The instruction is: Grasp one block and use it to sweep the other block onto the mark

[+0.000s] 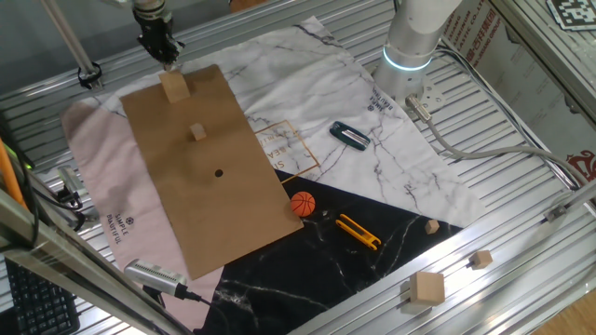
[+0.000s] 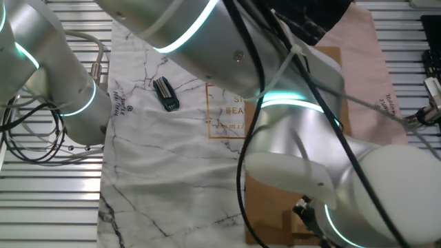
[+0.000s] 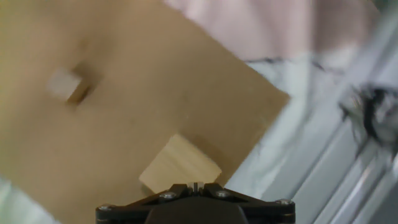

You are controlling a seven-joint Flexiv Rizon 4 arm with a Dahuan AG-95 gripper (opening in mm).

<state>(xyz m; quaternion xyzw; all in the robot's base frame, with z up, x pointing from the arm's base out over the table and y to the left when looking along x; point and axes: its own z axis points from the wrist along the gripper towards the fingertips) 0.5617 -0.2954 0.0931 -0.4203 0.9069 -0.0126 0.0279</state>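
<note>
The larger tan block (image 1: 173, 87) stands at the far end of the brown cardboard sheet (image 1: 233, 214). The tiny tan cube (image 1: 197, 131) sits a little nearer on the sheet, and the black dot mark (image 1: 219, 172) lies beyond it toward the front. My gripper (image 1: 167, 56) hangs just above the larger block, its fingers together and nothing between them. In the hand view the larger block (image 3: 180, 165) lies right below the gripper (image 3: 194, 185), with the tiny cube (image 3: 67, 86) blurred at upper left. In the other fixed view the arm hides the blocks and the mark.
An orange ball (image 1: 303, 204) rests at the sheet's right edge. A yellow tool (image 1: 358, 231) and a black clip-like object (image 1: 349, 135) lie on the marble cloth. Spare wooden blocks (image 1: 427, 288) sit on the metal slats at front right. A silver tool (image 1: 154, 274) lies at front left.
</note>
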